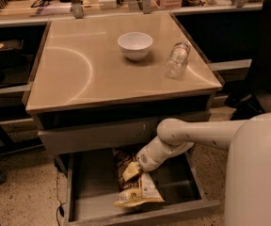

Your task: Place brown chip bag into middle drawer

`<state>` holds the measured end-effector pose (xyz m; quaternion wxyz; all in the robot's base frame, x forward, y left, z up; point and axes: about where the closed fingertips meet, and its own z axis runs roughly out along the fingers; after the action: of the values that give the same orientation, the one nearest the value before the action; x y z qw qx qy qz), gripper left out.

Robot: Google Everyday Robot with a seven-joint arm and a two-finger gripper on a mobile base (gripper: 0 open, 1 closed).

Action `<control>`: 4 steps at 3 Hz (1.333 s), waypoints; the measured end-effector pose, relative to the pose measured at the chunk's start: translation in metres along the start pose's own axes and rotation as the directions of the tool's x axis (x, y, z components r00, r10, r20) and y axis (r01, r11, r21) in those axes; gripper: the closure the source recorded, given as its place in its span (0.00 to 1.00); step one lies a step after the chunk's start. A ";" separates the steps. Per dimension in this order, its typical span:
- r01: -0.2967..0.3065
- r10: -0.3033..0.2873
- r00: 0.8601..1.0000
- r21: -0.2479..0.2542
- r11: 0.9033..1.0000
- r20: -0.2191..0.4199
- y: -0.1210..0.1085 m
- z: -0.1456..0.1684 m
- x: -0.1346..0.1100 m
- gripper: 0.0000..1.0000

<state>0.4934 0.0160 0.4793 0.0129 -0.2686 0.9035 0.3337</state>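
Observation:
The brown chip bag (pixel 141 192) lies lengthwise on the floor of the open middle drawer (pixel 173 209), its pale yellow edge towards the front lip. My gripper (pixel 133 169) reaches down into the drawer from the right and is on the upper part of the bag. My white arm (pixel 206 134) comes in from the right, under the table's edge. The far end of the bag is partly hidden under the closed drawer front above.
A white bowl (pixel 135 45) and a clear plastic bottle (pixel 177 60) lying on its side are on the tan table top (pixel 79 79). A closed drawer front (pixel 93 136) sits above the open one. Shelves with clutter run along the back.

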 end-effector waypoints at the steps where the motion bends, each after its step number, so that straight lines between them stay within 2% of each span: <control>1: -0.027 0.026 1.000 0.068 0.997 0.007 0.000 0.007 0.015 1.00; 2: -0.035 0.034 0.999 0.126 0.991 0.007 -0.004 0.014 0.019 1.00; 3: -0.040 0.034 0.999 0.183 0.982 0.032 -0.020 0.011 -0.001 1.00; 4: -0.040 0.035 0.999 0.183 0.982 0.032 -0.020 0.011 -0.001 1.00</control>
<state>0.5027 0.0105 0.4592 0.0444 -0.2445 0.9350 0.2528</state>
